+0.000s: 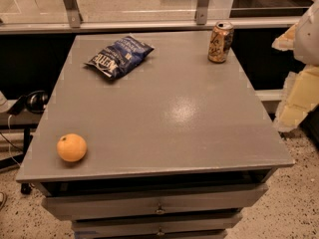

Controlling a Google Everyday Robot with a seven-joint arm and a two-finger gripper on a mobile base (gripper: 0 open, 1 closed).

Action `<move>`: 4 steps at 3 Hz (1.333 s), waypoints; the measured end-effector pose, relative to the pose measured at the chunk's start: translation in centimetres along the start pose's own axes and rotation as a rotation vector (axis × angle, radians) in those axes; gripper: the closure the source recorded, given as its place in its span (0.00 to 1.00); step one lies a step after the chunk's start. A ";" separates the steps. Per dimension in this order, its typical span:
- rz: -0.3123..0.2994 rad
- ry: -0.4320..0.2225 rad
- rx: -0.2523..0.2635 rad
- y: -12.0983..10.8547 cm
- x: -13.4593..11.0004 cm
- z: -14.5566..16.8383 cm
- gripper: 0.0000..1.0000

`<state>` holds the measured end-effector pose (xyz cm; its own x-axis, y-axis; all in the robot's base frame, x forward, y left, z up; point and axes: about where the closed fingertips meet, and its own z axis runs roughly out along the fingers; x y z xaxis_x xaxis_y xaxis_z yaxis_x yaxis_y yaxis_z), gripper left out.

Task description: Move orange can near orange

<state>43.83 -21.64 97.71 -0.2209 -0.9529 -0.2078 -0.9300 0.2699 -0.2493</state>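
Hand point(299, 96) at the right edge of the frame: a pale, blocky form off the side of the tabletop point(189, 113), touching nothing on it. It is open, and it holds neither of the task's things. Nearest to it, the orange can point(221, 42) stands upright at the upper right of the frame, close to the tabletop's far right corner, pull-tab end up; standing so, it offers you its straight sides for a grasp. A blue chip bag point(119, 57) lies flat at upper centre-left, well apart from the can. The orange point(72, 148) rests at lower left, near the front left corner, diagonally across from the can and well apart from it. By this layout the move is not yet begun. The bag lies beside the diagonal rather than on it, so the carry should pass it undisturbed. Set the can down beside the fruit, not against it, since a round orange may roll.
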 end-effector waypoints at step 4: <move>0.205 -0.288 0.135 -13.6 -2.9 8.4 0.00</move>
<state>59.65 -21.37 93.73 -0.2889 -0.8047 -0.5187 -0.8238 0.4850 -0.2935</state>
